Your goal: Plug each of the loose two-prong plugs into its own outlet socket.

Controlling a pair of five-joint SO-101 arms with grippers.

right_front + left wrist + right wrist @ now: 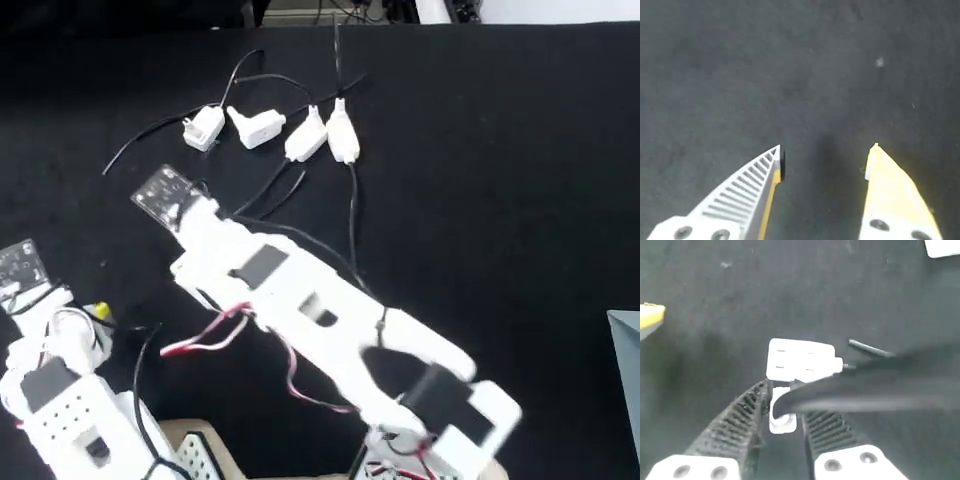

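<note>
My right gripper (pixel 782 405) is shut on a small white plug (pixel 781 424), whose thick black cable (pixel 865 390) runs off to one side. The plug is held in the air above a white outlet socket block (pixel 800 360) lying on the black cloth. From above, the right gripper (pixel 165 195) sits left of centre and hides both pieces. Several white plugs and sockets with black cables lie in a row at the back, from one (pixel 203 127) to another (pixel 342 135). My left gripper (pixel 825 157) hangs open over bare cloth at the near left (pixel 50 285).
The left gripper's yellow fingertip (pixel 650 317) shows well to the left of the socket block. Another white piece (pixel 942 247) lies farther off. Black cables (pixel 352 215) trail across the table's middle. A perforated board (pixel 195 455) sits at the front edge and a teal object (pixel 628 350) at the right edge.
</note>
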